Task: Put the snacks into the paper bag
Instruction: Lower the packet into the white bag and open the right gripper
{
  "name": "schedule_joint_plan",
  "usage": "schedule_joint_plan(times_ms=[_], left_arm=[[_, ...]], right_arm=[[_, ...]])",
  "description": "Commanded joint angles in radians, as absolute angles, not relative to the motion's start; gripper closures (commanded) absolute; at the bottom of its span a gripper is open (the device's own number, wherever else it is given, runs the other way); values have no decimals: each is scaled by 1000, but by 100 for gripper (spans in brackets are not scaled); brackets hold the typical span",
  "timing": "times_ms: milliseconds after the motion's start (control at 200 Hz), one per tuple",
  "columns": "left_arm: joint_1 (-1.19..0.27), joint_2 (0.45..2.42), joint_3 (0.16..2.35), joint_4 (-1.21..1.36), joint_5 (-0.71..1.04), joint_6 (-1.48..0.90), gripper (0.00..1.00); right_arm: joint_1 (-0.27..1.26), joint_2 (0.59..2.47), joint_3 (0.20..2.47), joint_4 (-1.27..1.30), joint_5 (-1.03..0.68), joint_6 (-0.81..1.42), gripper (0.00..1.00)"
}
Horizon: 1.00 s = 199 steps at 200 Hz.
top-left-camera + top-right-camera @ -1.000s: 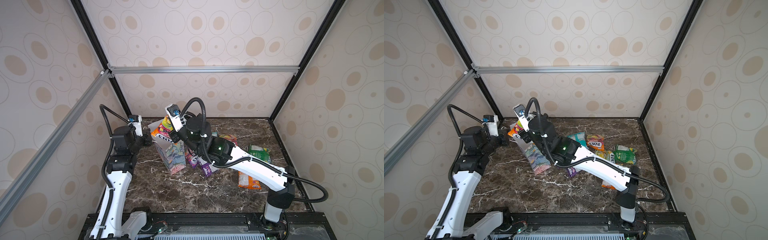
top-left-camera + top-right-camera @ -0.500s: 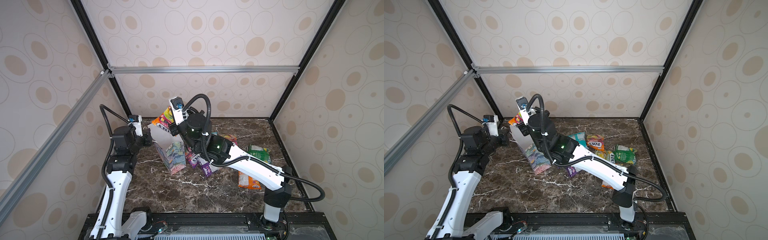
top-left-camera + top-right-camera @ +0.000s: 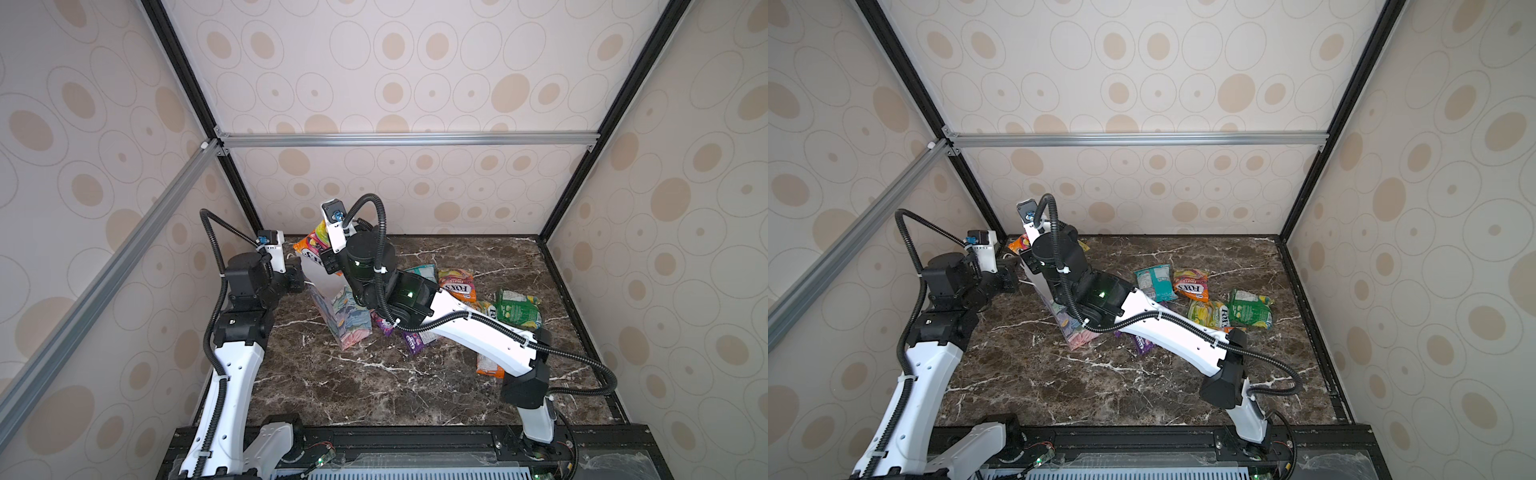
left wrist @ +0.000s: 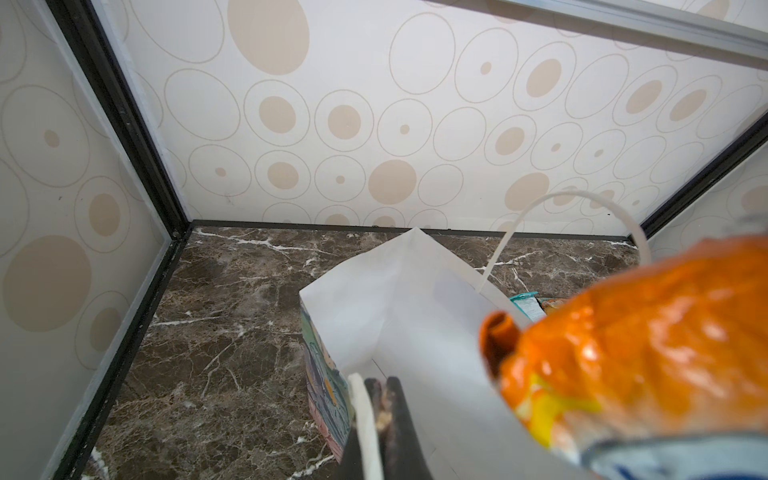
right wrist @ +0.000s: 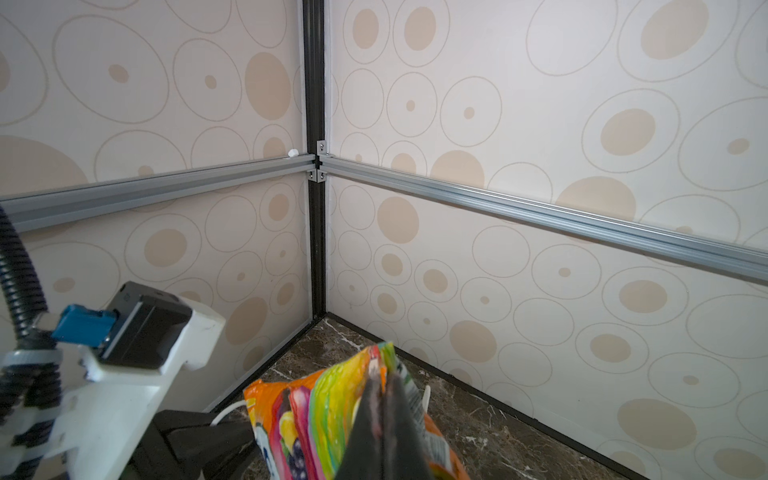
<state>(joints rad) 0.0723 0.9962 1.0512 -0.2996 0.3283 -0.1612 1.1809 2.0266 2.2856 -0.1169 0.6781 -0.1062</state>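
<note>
My left fingers (image 4: 400,419) are pinched shut on the white rim of the paper bag (image 3: 348,322). My right fingers (image 5: 397,428) clamp an orange fruit-print packet (image 5: 307,411) just above its mouth, at 12 o'clock. The other snacks (image 3: 458,285) lie on the table (image 3: 374,386) at the bag's 3 o'clock.

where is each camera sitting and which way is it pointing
Top views: high at the front, looking down and back at the table; left arm and right arm show in both.
Left wrist: behind the left gripper, looking into the paper bag, which it pinches at the top.
Right wrist: behind the right gripper, facing the back left corner; it grips the orange packet.
Shared: both wrist views show that packet.
</note>
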Motion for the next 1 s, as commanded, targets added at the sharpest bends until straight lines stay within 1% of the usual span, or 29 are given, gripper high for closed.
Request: schedule_joint_plan(times_ms=[0,470,990], left_arm=[[81,989,1057,-275,337,-168,100],[81,987,1058,-275,335,-170,100],[81,986,1056,-273,335,-168,100]], right_arm=[[1195,2037,2353,-78,719,-130,100],[1208,2148,2441,-71,817,-200,100],[1208,2208,2436,-39,888,-258,100]])
